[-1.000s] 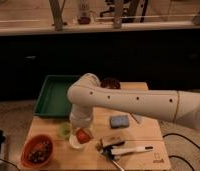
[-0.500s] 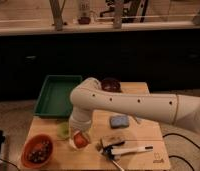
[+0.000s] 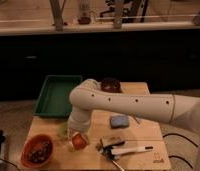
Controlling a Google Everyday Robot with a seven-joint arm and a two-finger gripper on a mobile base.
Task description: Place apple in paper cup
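Lowering: the apple (image 3: 78,142), small and orange-red, has come down and slightly left over the last second. It now sits low at the front-left of the table (image 3: 145,131).
Paper cup: small and white (image 3: 72,146), mostly hidden by the apple and what holds it. Only a pale edge shows at the apple's lower left. Whether the apple is already inside the rim or just over it cannot be told.
Gripper: directly above the apple (image 3: 76,136), fingers closed on it, and it has descended together with the fruit.
Arm: white (image 3: 123,102), reaching in from the right, bent at the elbow and pointing down.
Meaning for the task: the carry looks finished and the drop-off is at hand. Releasing remains, and probably a last small descent before it.
Pale green round thing (image 3: 62,130): just left of the gripper, unmoved.
Orange bowl: front-left corner (image 3: 37,152), dark contents, unmoved.
White-handled tool: on the table right of the apple (image 3: 128,149).
Blue pad: mid-table (image 3: 119,121).
Dark bowl: at the back (image 3: 110,85).
Green tray: back-left (image 3: 55,95).
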